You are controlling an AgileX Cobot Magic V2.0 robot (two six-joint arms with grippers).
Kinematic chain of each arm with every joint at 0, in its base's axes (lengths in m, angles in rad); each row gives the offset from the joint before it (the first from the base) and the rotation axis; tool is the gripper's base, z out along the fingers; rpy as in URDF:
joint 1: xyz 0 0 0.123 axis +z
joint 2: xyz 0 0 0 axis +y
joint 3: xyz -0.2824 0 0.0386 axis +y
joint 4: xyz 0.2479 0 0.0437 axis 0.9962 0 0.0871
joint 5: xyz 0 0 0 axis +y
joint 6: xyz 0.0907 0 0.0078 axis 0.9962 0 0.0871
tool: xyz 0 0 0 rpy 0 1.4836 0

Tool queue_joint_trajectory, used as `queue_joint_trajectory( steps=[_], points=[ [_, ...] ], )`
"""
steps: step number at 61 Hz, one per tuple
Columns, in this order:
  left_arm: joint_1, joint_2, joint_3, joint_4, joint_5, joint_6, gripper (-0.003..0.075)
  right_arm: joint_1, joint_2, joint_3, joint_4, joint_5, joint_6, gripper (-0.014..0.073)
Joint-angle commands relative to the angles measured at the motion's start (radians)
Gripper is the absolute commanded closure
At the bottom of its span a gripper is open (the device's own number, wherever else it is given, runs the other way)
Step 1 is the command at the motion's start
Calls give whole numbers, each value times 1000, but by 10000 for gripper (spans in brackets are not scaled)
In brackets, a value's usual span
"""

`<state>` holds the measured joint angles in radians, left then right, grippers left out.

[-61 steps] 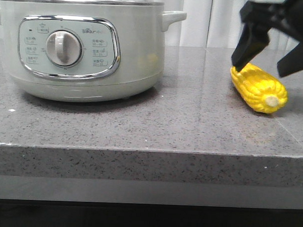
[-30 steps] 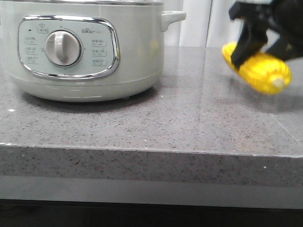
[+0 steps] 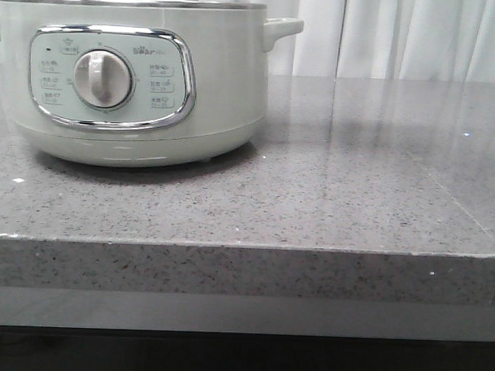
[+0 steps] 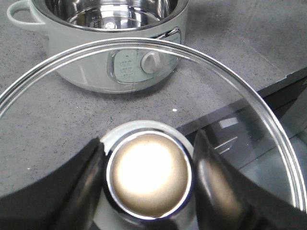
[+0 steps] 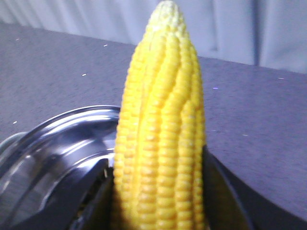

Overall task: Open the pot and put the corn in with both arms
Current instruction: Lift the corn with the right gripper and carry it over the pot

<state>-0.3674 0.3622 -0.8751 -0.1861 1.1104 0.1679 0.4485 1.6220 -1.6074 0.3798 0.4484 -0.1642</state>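
Observation:
The pot (image 3: pixel 137 84) stands at the left of the counter, its dial facing front. In the left wrist view the pot (image 4: pixel 91 72) is open and its steel inside shows bare. My left gripper (image 4: pixel 148 143) is shut on the round metal knob (image 4: pixel 148 175) of the glass lid (image 4: pixel 144 42) and holds it in the air, off the pot. My right gripper (image 5: pixel 158 163) is shut on the corn (image 5: pixel 163 105), which stands up between the fingers. The pot's steel rim (image 5: pixel 62 129) lies just beside it. Neither gripper nor the corn shows in the front view.
The grey speckled stone counter (image 3: pixel 353 181) runs right of the pot to a front edge (image 3: pixel 245 246). White curtains (image 3: pixel 399 36) hang behind. The left wrist view shows the counter's edge (image 4: pixel 278 79) with a dark drop beyond it.
My right gripper shut on the corn that lay at the counter's right, lifted it, and has left the front view with it. The pot has not moved.

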Motion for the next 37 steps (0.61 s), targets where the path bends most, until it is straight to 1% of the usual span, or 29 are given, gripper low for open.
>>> queue_joint_trajectory(
  steps=[1, 10, 17, 23, 26, 31, 37],
  points=[
    [-7, 8, -32, -31, -139, -11, 499, 64, 60, -112, 14, -33, -16, 382],
    [-7, 8, -32, -31, -139, -11, 499, 118, 153, -156, 14, -28, -16, 382],
    [-7, 8, -32, -31, -139, -11, 499, 132, 187, -156, 14, 1, -16, 382],
    [-7, 8, -32, -31, -139, -11, 499, 132, 204, -156, 14, 31, -16, 365],
    [-7, 8, -32, -31, -139, -11, 499, 132, 208, -156, 14, 42, -16, 333],
    [-7, 8, -32, -31, -139, -11, 499, 132, 208, -156, 14, 46, -16, 242],
    [-7, 8, -32, -31, -139, -11, 499, 132, 208, -156, 14, 45, -16, 160]
  ],
)
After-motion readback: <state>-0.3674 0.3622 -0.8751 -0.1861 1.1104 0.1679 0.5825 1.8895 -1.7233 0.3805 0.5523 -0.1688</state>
